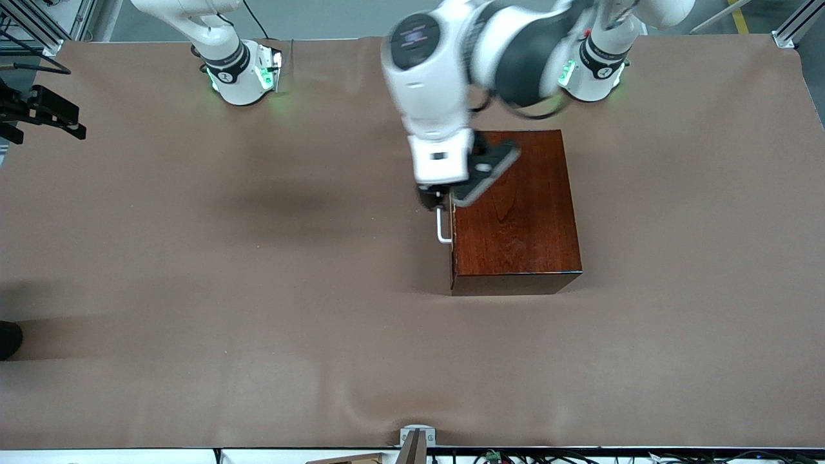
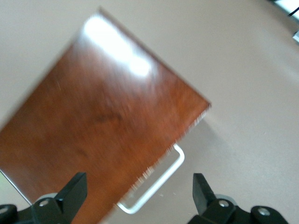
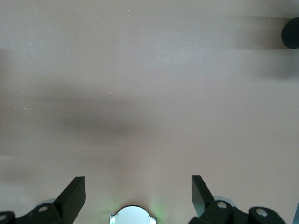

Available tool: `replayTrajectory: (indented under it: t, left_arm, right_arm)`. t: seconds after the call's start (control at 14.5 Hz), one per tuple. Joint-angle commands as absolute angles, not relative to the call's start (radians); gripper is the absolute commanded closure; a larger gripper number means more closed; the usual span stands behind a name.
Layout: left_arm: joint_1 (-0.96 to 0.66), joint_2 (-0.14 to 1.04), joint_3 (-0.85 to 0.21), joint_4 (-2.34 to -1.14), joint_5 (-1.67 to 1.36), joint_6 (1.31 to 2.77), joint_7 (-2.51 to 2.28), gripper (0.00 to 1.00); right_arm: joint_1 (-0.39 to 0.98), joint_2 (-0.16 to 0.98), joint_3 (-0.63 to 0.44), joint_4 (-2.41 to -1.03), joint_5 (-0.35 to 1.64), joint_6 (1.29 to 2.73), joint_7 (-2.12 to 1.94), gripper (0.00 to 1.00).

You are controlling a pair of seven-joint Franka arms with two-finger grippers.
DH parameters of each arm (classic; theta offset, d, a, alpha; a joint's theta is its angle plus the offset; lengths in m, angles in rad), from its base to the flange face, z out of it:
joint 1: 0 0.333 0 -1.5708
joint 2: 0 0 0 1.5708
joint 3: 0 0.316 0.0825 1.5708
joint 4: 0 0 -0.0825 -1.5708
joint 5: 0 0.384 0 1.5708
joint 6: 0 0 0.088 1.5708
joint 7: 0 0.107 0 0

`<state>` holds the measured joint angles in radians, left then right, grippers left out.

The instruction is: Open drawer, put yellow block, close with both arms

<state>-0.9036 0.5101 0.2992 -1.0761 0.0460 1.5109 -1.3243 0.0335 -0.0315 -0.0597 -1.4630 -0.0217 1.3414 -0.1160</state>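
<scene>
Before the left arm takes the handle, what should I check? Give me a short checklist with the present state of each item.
1. Drawer closed, front flush with the box: ok.
2. White handle free, nothing blocking it: ok.
3. Left gripper open, fingers apart, above the handle: ok.
4. Handle lies between the fingers at grasp height: not ok; the gripper is not down on it yet.
5. Right gripper open over bare table, arm waiting: ok.
6. Yellow block located: cannot tell; no view shows it.
</scene>
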Motion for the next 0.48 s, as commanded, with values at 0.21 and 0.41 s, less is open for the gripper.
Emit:
replayTrajectory:
  t: [0.21,0.41]
  left_arm:
    - [-0.701,0.327,0.276,-1.126,0.041,1.376,-0.795,0.0]
    - [-0.612,0.249,0.276,-1.195,0.019,1.38,-0.633,0.0]
  right_arm:
    - [0.015,-0.043,-0.06,-1.47,0.043,1.335,-0.118,0.0]
    - [0.017,-0.044,-0.058,-1.47,0.043,1.333,-0.12,0.0]
